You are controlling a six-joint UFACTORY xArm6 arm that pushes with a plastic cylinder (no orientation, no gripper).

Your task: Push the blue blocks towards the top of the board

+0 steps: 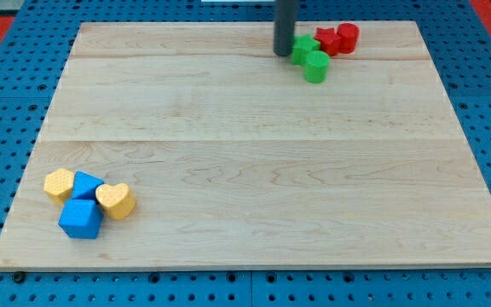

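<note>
Two blue blocks lie near the board's bottom left corner: a blue cube (pixel 81 218) and a smaller blue block (pixel 87 185) just above it. A yellow block (pixel 59 183) touches the smaller blue one on its left, and a yellow heart (pixel 116 200) touches both on the right. My tip (pixel 283 53) is at the view's top, right of centre, far from the blue blocks. It stands just left of a green block (pixel 304 49).
A green cylinder (pixel 316 66) sits below the green block. A red star-like block (pixel 328 41) and a red cylinder (pixel 347 37) lie right of them near the top edge. The wooden board (pixel 254 162) rests on a blue pegboard (pixel 7 94).
</note>
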